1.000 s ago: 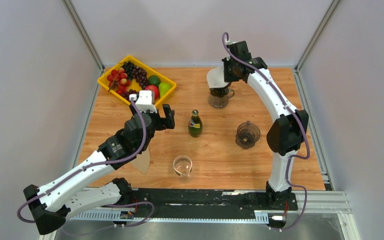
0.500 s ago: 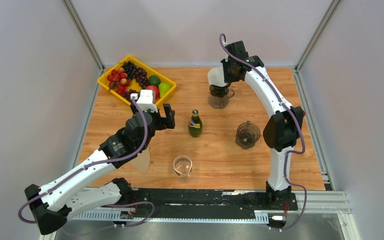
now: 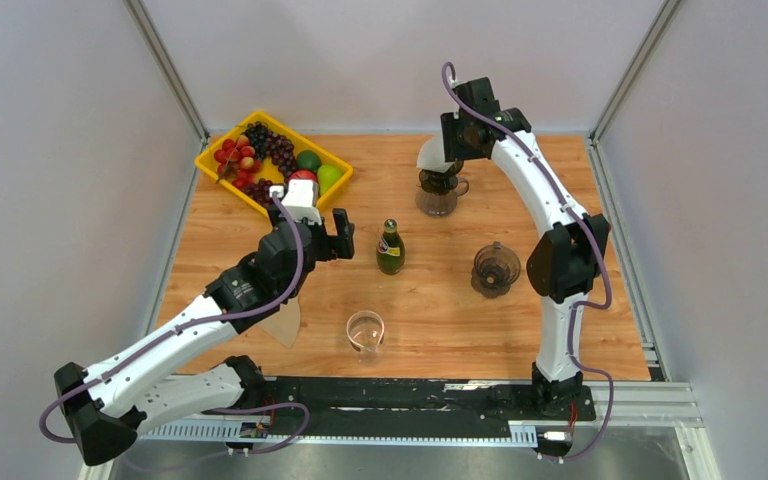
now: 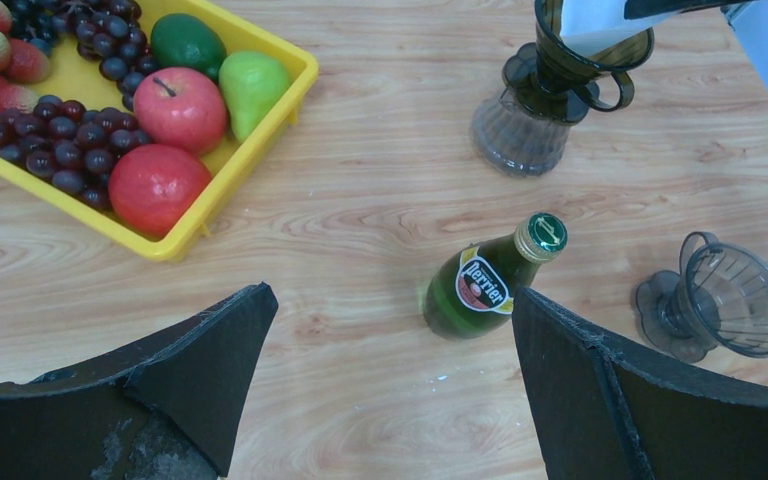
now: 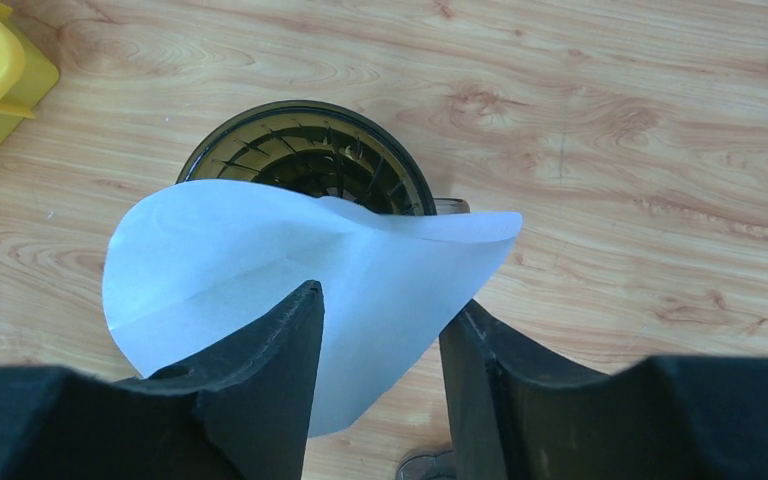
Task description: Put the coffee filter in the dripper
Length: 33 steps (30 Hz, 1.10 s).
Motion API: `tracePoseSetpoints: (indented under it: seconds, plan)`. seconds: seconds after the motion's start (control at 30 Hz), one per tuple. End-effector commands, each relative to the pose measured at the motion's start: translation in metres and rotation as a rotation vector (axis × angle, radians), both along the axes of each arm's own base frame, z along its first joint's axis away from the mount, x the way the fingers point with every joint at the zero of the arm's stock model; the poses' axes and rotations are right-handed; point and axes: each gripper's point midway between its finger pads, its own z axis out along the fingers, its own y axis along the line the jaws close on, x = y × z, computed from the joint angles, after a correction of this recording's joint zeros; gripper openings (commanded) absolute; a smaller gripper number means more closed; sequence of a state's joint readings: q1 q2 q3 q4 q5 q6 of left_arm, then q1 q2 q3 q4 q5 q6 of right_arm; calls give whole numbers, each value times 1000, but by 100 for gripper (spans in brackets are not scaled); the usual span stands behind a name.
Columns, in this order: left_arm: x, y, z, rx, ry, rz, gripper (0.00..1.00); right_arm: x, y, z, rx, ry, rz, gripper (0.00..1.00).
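The white paper coffee filter [image 5: 310,260] leans on the rim of the dark dripper [image 5: 300,150], which stands on a glass server at the far middle of the table. Its lower edge hangs outside the cone, between my right gripper's [image 5: 385,305] fingers. Those jaws stand apart, with the paper reaching over to the right finger's tip. From above, the filter [image 3: 429,154] shows just left of the right gripper [image 3: 457,140], over the dripper [image 3: 438,186]. My left gripper [image 4: 390,293] hovers wide open and empty above the table, near the green bottle [image 4: 488,280].
A yellow fruit tray [image 3: 332,188] sits at the far left. The green bottle [image 3: 390,247] stands mid-table, a second dripper [image 3: 495,268] to its right, and a clear glass [image 3: 365,331] nearer the front. A brownish filter [image 3: 285,322] lies under the left arm.
My right gripper's jaws have parted from shut on the filter, and the filter has sunk onto the dripper's rim. The left gripper has drifted slightly right, toward the bottle.
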<state>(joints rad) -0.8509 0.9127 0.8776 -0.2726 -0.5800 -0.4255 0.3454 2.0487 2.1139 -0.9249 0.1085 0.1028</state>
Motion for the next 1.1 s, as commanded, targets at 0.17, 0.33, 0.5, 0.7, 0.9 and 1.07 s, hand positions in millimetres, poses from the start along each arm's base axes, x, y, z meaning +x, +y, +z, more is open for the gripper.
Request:
tracePoseSetpoints:
  seconds: [0.17, 0.33, 0.5, 0.7, 0.9, 1.07]
  plan:
    - [1, -6, 14, -39, -15, -16, 100, -1, -10, 81, 23, -187, -17, 52]
    - [1, -5, 14, -38, -15, -14, 100, -1, -16, 90, 4, -215, -34, 53]
    - [1, -5, 13, -39, -14, -13, 100, -6, -3, 95, 58, -215, 25, 47]
    - [1, -4, 12, -33, -13, -8, 100, -26, -5, 82, 81, -176, 14, 42]
    - [1, -5, 11, -35, -10, -11, 100, -27, 15, 75, 163, -173, 90, 39]
    - [0, -1, 9, -30, -3, 1, 100, -7, 24, 63, 167, -165, 93, 34]
